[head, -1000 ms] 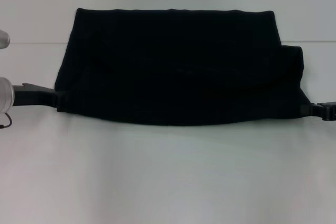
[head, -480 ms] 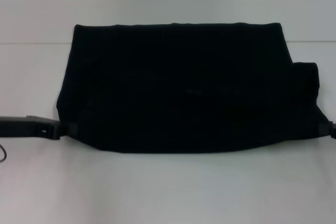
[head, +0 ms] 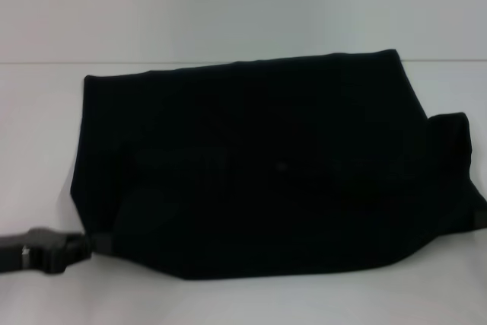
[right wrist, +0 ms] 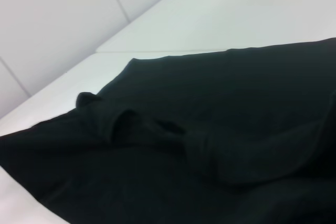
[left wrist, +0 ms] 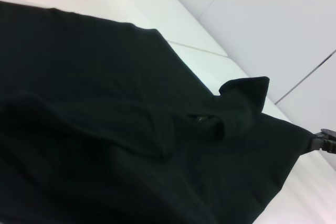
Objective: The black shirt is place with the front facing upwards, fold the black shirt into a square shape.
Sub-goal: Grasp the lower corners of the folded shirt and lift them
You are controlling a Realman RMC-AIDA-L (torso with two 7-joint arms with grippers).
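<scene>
Currently the black shirt point(head: 266, 169) hangs stretched above the white table point(head: 228, 298), left gripper point(head: 95, 244) and right gripper point(left wrist: 321, 143) each clenched on 1 lower corner; lower both evenly, keeping the hem taut.

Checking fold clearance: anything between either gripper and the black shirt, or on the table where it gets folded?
Nothing visible. The left gripper is at the black shirt's near left corner; the right gripper is at its right corner. The white table around it shows no other objects.

Left gripper point(head: 90, 245) low at the left side, seemingly clamped; right gripper point(left wrist: 321, 143) barely visible opposite.
</scene>
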